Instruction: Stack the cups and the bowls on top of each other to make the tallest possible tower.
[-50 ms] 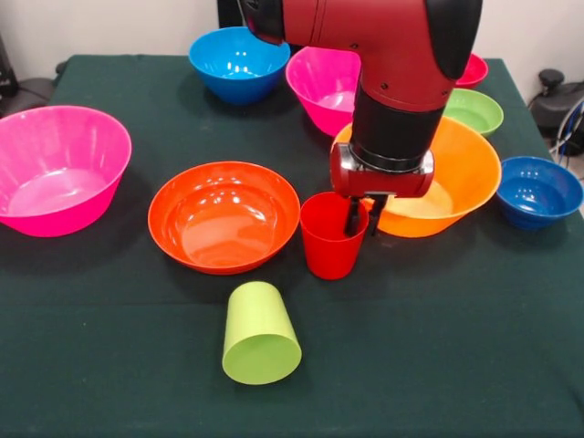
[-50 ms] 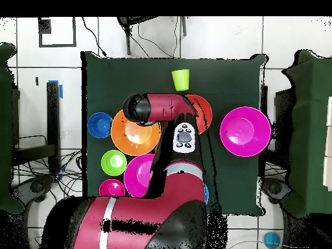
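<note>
A red cup [image 1: 328, 245] stands upright on the green table between the red-orange bowl [image 1: 224, 216] and the big orange bowl [image 1: 461, 173]. My gripper [image 1: 363, 219] hangs open over the cup's right rim, with one finger inside the cup and one outside it. In front of them a lime green cup [image 1: 260, 333] [image 2: 181, 79] lies on its side, its mouth toward the table's front edge. In the overhead view the arm hides the red cup and the gripper. The orange bowl [image 2: 133, 133] and part of the red-orange bowl [image 2: 202, 111] show there. Every bowl stands alone.
A big pink bowl [image 1: 59, 169] [image 2: 245, 131] sits at the left. At the back are a light blue bowl [image 1: 239, 62], a second pink bowl [image 1: 324, 87] [image 2: 139, 174], a magenta-red bowl [image 1: 474, 70] and a green bowl [image 1: 474, 111]. A dark blue bowl [image 1: 538, 190] sits right.
</note>
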`<action>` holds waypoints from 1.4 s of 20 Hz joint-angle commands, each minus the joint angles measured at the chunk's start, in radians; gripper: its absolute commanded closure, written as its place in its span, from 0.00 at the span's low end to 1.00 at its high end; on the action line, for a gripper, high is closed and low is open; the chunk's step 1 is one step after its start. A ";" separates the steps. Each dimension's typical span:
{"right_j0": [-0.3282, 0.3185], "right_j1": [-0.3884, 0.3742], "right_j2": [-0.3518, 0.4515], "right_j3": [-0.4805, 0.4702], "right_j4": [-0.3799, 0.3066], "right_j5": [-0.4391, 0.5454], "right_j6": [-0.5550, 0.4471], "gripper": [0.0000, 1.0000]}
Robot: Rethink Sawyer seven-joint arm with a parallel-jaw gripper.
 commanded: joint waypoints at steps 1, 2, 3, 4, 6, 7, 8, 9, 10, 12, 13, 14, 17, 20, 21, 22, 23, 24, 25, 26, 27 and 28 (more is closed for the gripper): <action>0.022 0.055 0.057 -0.024 0.020 0.027 0.139 0.00; 0.022 0.054 0.056 -0.023 0.020 0.026 0.139 0.00; 0.022 0.054 0.056 -0.023 0.021 0.025 0.137 0.00; 0.023 0.055 0.056 -0.023 0.023 0.023 0.137 0.00; 0.023 0.054 0.056 -0.023 0.025 0.024 0.135 0.00; 0.023 0.054 0.056 -0.023 0.026 0.023 0.134 0.00; 0.024 0.054 0.056 -0.023 0.027 0.022 0.133 0.00; 0.025 0.055 0.055 -0.025 0.028 0.025 0.134 0.00; 0.028 0.056 0.052 -0.029 0.030 0.028 0.137 0.00; 0.033 0.055 0.042 -0.039 0.033 0.036 0.146 0.00; 0.035 0.052 0.036 -0.043 0.033 0.045 0.146 0.00; 0.038 0.046 0.030 -0.045 0.032 0.053 0.147 0.00; 0.041 0.022 0.022 -0.040 0.033 0.074 0.139 0.00; 0.043 0.004 0.019 -0.039 0.035 0.095 0.128 0.00; 0.043 -0.002 0.018 -0.039 0.036 0.101 0.125 0.00; 0.041 -0.012 0.021 -0.033 0.038 0.104 0.120 0.00; 0.037 -0.028 0.025 -0.021 0.040 0.111 0.112 0.00; 0.035 -0.040 0.028 -0.014 0.044 0.118 0.109 0.00; 0.036 -0.047 0.028 -0.015 0.046 0.129 0.108 0.00; 0.036 -0.054 0.027 -0.016 0.048 0.141 0.107 0.00; 0.037 -0.055 0.025 -0.022 0.049 0.150 0.108 0.00; 0.037 -0.056 0.023 -0.028 0.050 0.159 0.109 0.00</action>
